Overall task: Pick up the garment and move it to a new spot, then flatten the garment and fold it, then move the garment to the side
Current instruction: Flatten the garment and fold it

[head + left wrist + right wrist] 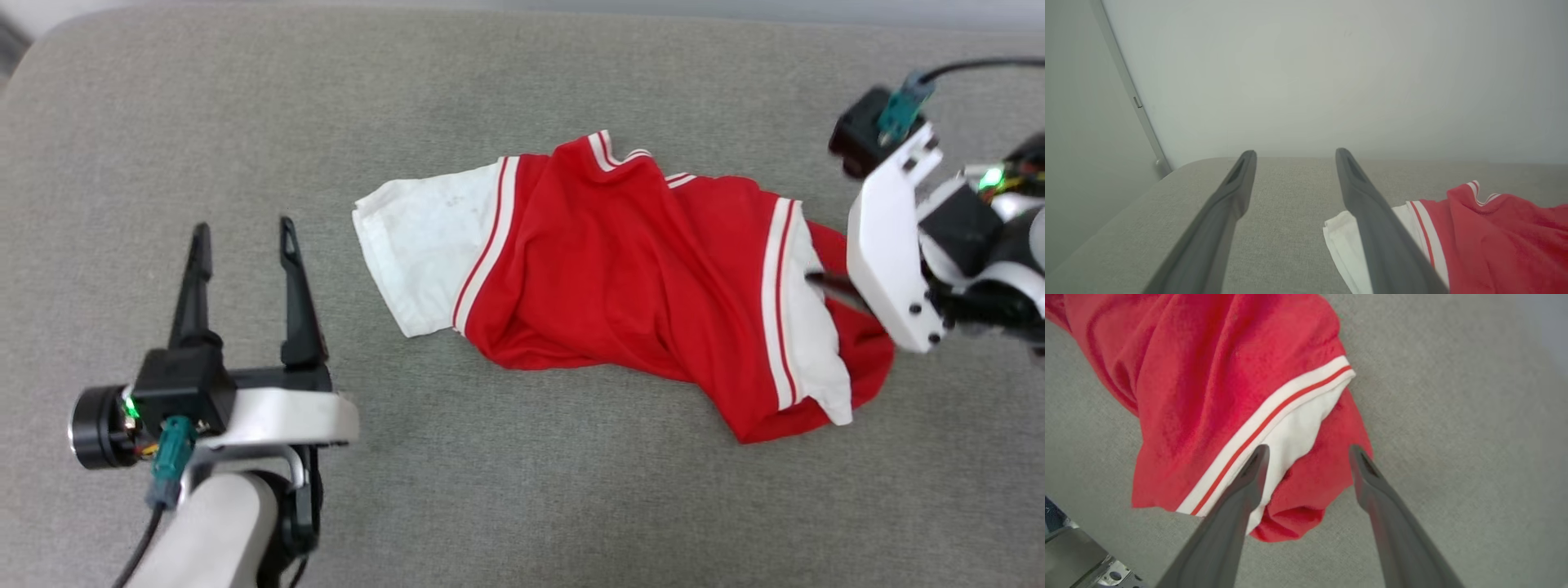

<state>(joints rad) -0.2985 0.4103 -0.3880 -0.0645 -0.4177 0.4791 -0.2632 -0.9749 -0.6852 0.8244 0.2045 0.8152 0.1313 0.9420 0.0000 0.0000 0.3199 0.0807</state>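
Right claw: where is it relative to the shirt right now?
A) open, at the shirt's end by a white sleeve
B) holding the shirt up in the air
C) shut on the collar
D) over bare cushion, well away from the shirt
A: the right claw is open, its fingers spread at the shirt's end by the white sleeve, with nothing gripped.

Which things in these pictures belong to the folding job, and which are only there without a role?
For the job:
- shirt, crumpled, not yet flat
- left hand, open, beside the shirt and apart from it
- right hand, open, over the shirt's other end

Only there:
- cushion, grey, under the shirt
- wall, behind the cushion
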